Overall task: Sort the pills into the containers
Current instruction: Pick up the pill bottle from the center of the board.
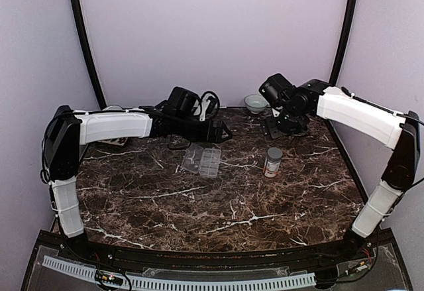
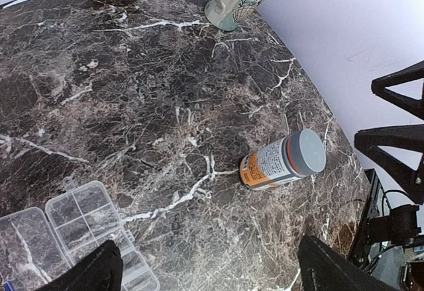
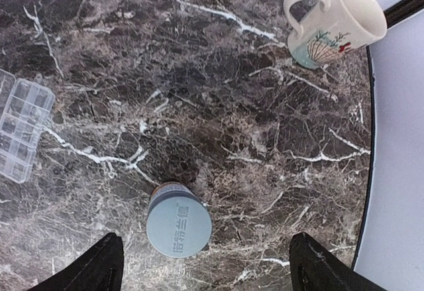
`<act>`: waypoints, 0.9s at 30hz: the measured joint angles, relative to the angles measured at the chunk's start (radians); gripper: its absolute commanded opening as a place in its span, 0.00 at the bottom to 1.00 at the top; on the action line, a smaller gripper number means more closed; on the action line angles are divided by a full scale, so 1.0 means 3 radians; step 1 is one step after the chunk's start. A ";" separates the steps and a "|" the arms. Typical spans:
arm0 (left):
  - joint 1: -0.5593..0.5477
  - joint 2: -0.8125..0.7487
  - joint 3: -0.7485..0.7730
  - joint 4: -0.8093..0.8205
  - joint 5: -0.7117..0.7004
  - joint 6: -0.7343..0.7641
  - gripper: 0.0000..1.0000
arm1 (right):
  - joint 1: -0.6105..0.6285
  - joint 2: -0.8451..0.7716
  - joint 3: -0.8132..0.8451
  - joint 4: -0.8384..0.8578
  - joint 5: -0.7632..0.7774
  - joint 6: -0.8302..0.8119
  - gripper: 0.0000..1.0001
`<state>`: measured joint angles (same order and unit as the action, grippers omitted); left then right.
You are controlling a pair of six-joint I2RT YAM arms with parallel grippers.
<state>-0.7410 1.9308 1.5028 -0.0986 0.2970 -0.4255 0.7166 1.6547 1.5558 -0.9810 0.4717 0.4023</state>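
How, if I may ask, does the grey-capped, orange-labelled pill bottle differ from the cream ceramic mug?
The grey-capped pill bottle is capped shut; the cream mug is open-topped. The mug has a handle; the bottle has none. Both stand upright on the dark marble table.

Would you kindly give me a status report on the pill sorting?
Open and empty: left gripper, right gripper. Lid open on organizer box, nothing seen inside. Capped bottle upright. Path clear.
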 measured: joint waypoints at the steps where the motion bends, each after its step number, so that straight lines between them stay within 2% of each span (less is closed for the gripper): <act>1: -0.0005 0.0017 0.0005 0.0008 0.0020 0.0000 0.94 | -0.0022 0.0000 -0.0046 -0.0008 -0.0029 0.0003 0.88; 6: -0.0018 0.0042 0.0011 0.0072 0.0106 -0.0001 0.94 | -0.0134 0.0013 -0.0253 -0.0027 -0.0253 0.0010 0.90; 18: -0.0018 0.0083 0.0064 0.0137 0.0172 -0.0004 0.95 | -0.0312 0.0210 -0.0294 0.0149 -0.0785 -0.0046 0.91; 27: -0.0018 0.0111 0.0066 0.0137 0.0169 -0.0004 0.94 | -0.0359 0.0340 -0.0456 0.0238 -0.1001 -0.0098 0.91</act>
<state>-0.7464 1.9640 1.5227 -0.0574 0.3477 -0.4267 0.6090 1.7565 1.4189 -0.9096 0.1715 0.3729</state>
